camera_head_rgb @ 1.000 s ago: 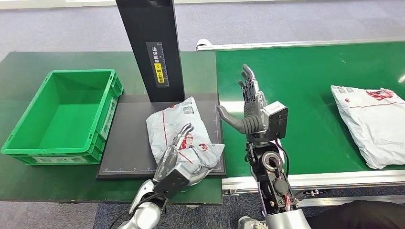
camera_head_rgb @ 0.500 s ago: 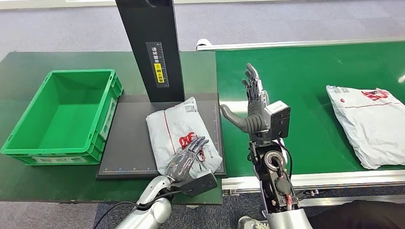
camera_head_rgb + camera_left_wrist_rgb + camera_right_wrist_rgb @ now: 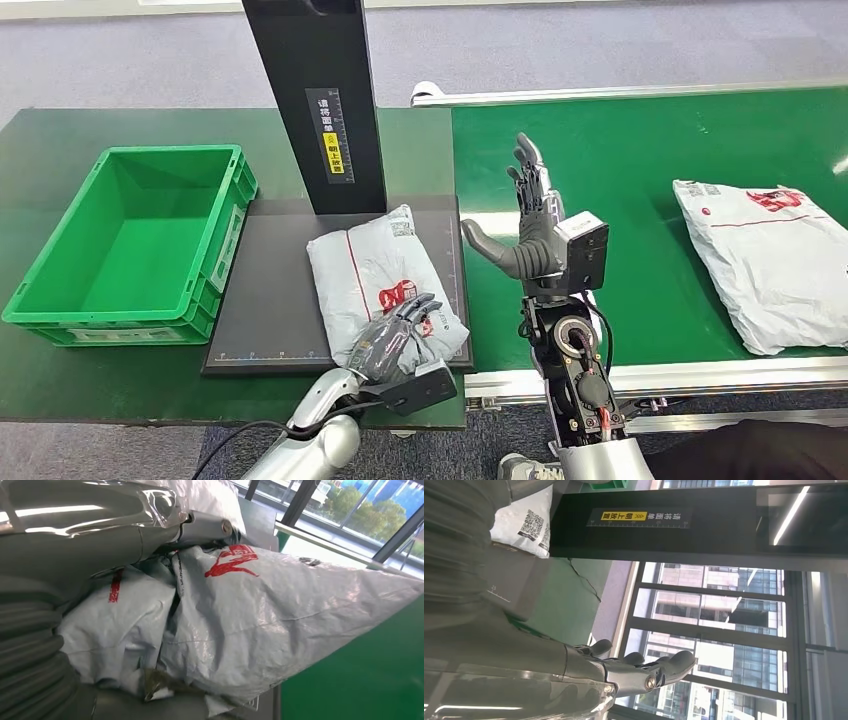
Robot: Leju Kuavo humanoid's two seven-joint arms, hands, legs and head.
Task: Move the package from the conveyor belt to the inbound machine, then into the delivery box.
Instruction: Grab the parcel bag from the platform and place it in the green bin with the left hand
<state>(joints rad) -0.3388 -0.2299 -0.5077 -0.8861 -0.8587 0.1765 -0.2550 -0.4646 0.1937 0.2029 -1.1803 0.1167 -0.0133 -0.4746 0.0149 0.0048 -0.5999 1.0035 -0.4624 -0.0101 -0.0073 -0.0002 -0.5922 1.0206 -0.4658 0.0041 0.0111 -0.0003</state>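
A grey package (image 3: 378,272) with red print lies on the black platform (image 3: 270,300) of the inbound machine. My left hand (image 3: 396,338) lies over the package's near end, fingers on top, gripping it. In the left wrist view the crumpled package (image 3: 280,615) is pressed into the left hand (image 3: 75,545). My right hand (image 3: 530,225) stands upright and open above the near left part of the conveyor belt (image 3: 650,160), holding nothing; the right wrist view shows the right hand (image 3: 624,672) with fingers apart. The green delivery box (image 3: 60,300) sits to the platform's left.
The machine's black column (image 3: 318,100) rises behind the platform. A second grey package (image 3: 775,262) lies on the belt at the right. The dark green table (image 3: 100,380) carries the box and platform.
My left hand turned from under the raised package to on top of its near end, and the package settled flat. The second package drifted left along the belt. My right hand barely moved.
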